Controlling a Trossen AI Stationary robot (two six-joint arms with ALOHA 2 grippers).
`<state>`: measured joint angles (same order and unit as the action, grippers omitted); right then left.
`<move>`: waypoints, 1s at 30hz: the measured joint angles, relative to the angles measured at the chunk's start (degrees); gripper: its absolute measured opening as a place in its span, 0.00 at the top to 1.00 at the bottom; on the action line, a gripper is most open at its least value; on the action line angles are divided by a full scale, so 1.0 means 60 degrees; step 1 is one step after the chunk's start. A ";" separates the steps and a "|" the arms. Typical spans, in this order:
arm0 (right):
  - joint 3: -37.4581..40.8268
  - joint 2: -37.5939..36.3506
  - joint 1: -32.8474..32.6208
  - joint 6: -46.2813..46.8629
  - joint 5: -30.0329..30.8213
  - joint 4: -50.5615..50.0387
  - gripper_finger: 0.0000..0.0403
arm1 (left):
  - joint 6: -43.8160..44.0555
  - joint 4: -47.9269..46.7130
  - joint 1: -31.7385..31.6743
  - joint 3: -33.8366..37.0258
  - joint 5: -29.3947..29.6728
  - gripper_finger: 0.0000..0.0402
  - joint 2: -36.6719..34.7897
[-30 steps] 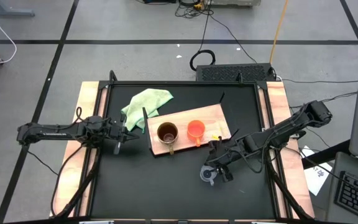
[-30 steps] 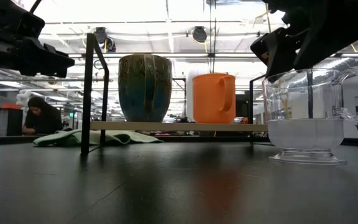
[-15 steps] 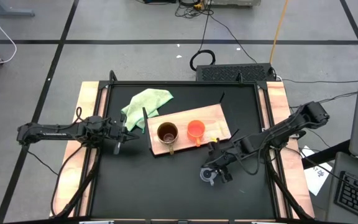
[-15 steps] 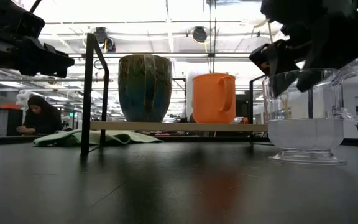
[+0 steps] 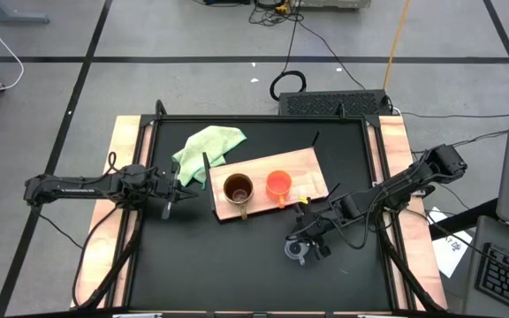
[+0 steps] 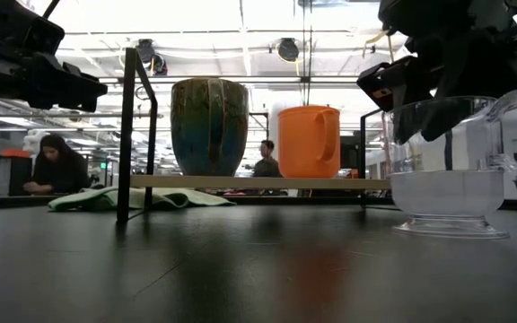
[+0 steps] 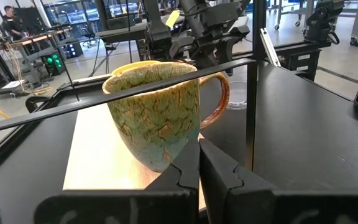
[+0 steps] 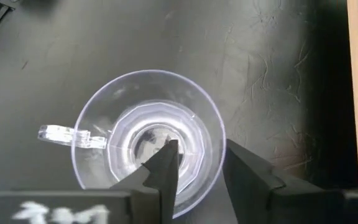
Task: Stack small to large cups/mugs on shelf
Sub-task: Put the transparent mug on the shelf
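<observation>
1. We have our right gripper [image 8: 194, 163] directly over the small clear glass cup with a handle [image 8: 146, 138], fingers narrowly parted astride its rim, one inside, one outside, not yet closed.
2. The glass cup stands on the black table [image 5: 237, 265], just beside the flat light-wood board shelf [image 5: 299, 163].
3. Risk: pinching one thin wall could tip or slip the smooth glass.
4. The brown glazed mug [image 5: 238, 189] and orange cup [image 5: 278, 184] stand empty on the shelf; the glass looks empty too.
5. Our left gripper [image 7: 199, 163] waits closed near the mug.

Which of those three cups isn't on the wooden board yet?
The clear glass cup: it stands on the black table beneath the right gripper, unlike the brown mug and orange cup.
</observation>
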<state>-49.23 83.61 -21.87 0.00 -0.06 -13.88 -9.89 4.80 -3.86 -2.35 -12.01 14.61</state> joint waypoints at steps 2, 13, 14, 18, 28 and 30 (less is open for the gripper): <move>0.0000 0.0000 0.0000 -0.0143 0.0010 0.0093 0.75 | 0.0004 0.0000 0.0000 0.0000 0.0000 0.98 0.0000; 0.0000 0.0000 0.0027 -0.0205 0.0033 0.0348 0.97 | 0.0046 -0.0029 -0.0004 0.0000 -0.0007 0.99 0.0000; 0.0000 0.0000 0.0029 -0.0196 0.0033 0.0352 0.98 | 0.0066 -0.0029 -0.0004 0.0000 -0.0008 0.99 0.0000; 0.0000 0.0000 0.0029 -0.0186 0.0033 0.0352 0.99 | 0.0164 -0.0033 -0.0004 0.0000 -0.0011 0.98 0.0000; -0.0259 0.0000 0.0125 -0.0244 0.0035 0.0086 1.00 | 0.0186 -0.0040 0.0000 0.0000 -0.0011 0.98 0.0000; -0.0656 -0.0005 0.0211 -0.0140 0.0040 -0.0449 1.00 | 0.0200 -0.0040 -0.0001 0.0000 -0.0011 0.96 -0.0001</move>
<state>-53.17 83.59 -20.60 -0.84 0.19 -16.58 -8.69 4.56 -3.87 -2.35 -12.08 14.60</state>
